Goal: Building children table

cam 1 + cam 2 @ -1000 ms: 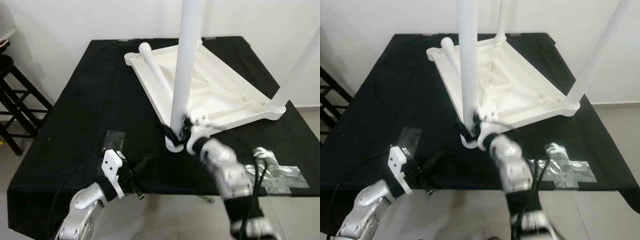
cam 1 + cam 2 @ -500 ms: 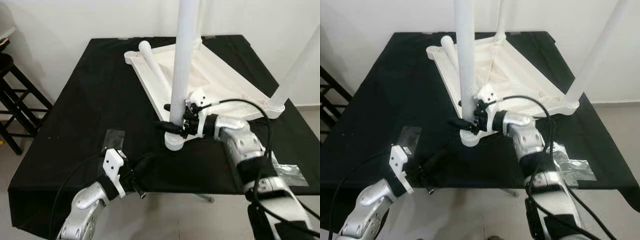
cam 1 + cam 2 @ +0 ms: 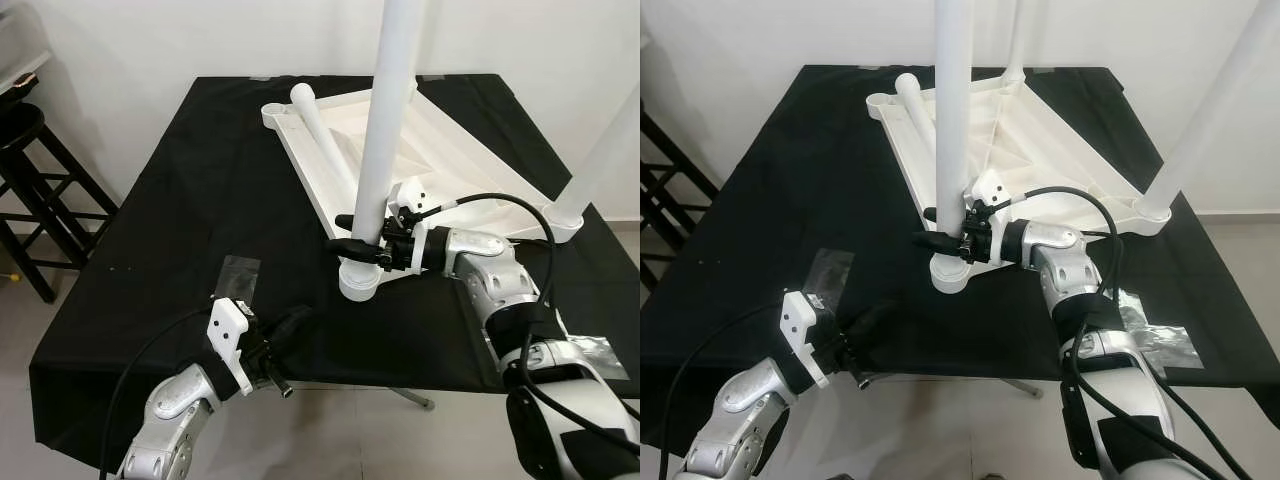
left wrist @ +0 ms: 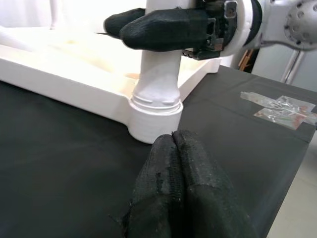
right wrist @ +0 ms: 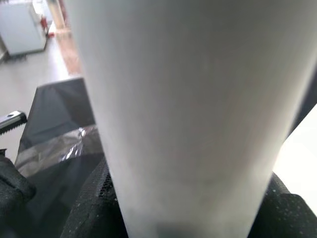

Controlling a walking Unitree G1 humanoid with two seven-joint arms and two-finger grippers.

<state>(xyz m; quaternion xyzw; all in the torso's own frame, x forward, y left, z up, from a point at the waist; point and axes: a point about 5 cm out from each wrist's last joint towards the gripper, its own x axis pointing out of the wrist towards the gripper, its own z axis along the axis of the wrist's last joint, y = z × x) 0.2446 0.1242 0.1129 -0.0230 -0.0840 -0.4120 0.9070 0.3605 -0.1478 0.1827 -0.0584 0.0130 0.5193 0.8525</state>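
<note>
White wall behind; black-clothed table point(image 3: 170, 230) carries upturned white tabletop point(image 3: 440, 160), centre-far. Upright leg point(image 3: 385, 140) stands in near corner socket point(image 3: 358, 280); loose leg point(image 3: 325, 150) lies on far left. Right gripper point(image 3: 360, 236) clamped round upright leg low down. Left gripper point(image 3: 283, 340) pinched shut, empty, near table edge. Step: seating leg. Next, likely: twist tight, then fetch loose leg.

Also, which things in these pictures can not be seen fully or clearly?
- Near leg: its top is cut off by the upper edge in both eye views.
- Right gripper: its fingers wrap the leg, which hides their contact.
- Far corner leg: its top is cut off by the upper edge.
- Stool: cut by the left edge.
</note>
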